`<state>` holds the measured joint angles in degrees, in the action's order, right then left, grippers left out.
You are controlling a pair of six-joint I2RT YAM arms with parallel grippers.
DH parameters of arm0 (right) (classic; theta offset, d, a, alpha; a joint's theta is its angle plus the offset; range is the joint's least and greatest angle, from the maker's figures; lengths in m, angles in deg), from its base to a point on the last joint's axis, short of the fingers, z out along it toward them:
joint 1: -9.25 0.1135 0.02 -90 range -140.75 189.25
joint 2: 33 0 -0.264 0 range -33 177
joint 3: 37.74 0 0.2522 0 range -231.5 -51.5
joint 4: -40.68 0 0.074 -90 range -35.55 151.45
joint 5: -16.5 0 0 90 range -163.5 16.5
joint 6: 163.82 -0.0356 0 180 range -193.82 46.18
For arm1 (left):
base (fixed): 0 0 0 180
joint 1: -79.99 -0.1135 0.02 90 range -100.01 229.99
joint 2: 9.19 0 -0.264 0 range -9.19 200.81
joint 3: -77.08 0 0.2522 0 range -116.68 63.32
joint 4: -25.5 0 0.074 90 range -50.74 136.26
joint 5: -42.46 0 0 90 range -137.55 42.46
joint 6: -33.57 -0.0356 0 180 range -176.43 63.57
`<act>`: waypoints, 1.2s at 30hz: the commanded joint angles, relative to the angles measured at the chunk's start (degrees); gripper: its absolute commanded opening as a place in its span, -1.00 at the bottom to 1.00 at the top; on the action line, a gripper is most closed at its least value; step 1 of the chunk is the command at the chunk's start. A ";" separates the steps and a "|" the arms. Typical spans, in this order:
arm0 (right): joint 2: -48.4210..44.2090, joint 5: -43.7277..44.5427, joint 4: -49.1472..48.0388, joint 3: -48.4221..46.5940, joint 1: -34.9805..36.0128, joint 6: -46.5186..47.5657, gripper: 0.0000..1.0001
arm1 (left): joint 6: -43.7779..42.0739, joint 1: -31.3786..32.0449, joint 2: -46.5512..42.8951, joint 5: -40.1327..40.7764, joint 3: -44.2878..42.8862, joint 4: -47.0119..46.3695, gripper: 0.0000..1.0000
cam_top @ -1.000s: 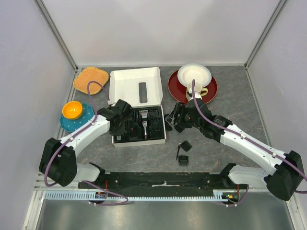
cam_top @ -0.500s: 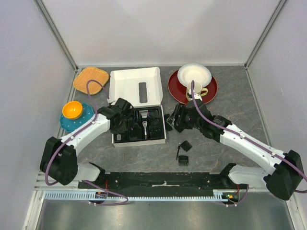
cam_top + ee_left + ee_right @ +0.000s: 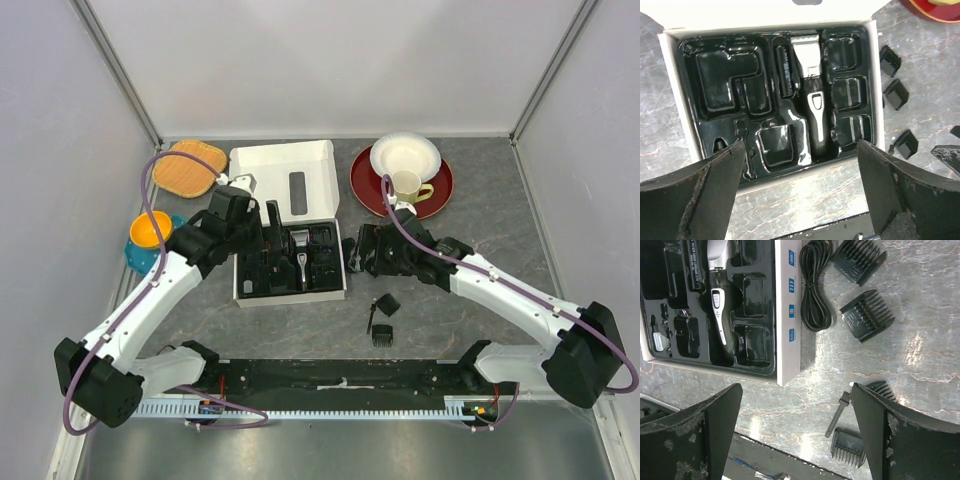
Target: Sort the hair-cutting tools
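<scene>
Black plastic everywhere as we look down: the black moulded tray [image 3: 715, 75] sits inside the white cardboard box [image 3: 740, 20], and the electric hair clipper [image 3: 812, 107] lies in its centre slot, silver blade end toward the lid. The left gripper [image 3: 800, 160] hovers over the tray's near edge, jaws spread wide, nothing between them.

Across we go to the right gripper [image 3: 797, 405], hanging above the grey stone-look table [image 3: 930, 340] just beside the box, likewise wide open and holding nothing. Under it a coiled power cable [image 3: 815, 285] lies right against the box wall. Beside the cable we spot the first comb attachment [image 3: 859, 260] and the second comb attachment [image 3: 866, 315], close together but not touching. Nearer the arm bases lies the thin cleaning brush [image 3: 836, 414], with the third comb attachment [image 3: 849, 446] just beside it and the fourth comb attachment [image 3: 880, 388] partly hidden behind the right finger.

From above, the far right holds a red plate [image 3: 440, 188] carrying a cup [image 3: 407, 183] and a white bowl [image 3: 405, 155]. Far left, we see a woven mat [image 3: 190, 165] and an orange bowl [image 3: 148, 228] on a blue plate [image 3: 133, 256].
</scene>
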<state>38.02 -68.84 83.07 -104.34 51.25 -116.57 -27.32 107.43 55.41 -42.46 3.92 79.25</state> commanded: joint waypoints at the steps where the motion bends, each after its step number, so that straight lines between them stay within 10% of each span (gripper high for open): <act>1: -2.30 3.77 2.13 1.51 -0.25 -0.06 0.96 | -3.87 -0.11 -2.19 -4.73 0.24 -5.71 0.99; 17: 1.40 2.71 9.00 9.33 -0.16 -5.42 0.51 | -6.79 -0.11 -8.09 -23.61 8.33 -17.39 0.96; 27: 1.93 6.85 8.46 11.80 -0.16 -24.12 0.96 | 0.43 -0.02 -7.38 -30.13 16.50 -25.13 0.93; 36: 4.99 12.73 15.13 4.96 -0.16 -38.03 0.92 | 2.19 -0.02 -8.52 -28.64 19.67 -27.51 0.90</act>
<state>40.73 -61.19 94.00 -93.78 51.25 -146.40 -27.19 107.43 48.11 -70.29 23.44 55.38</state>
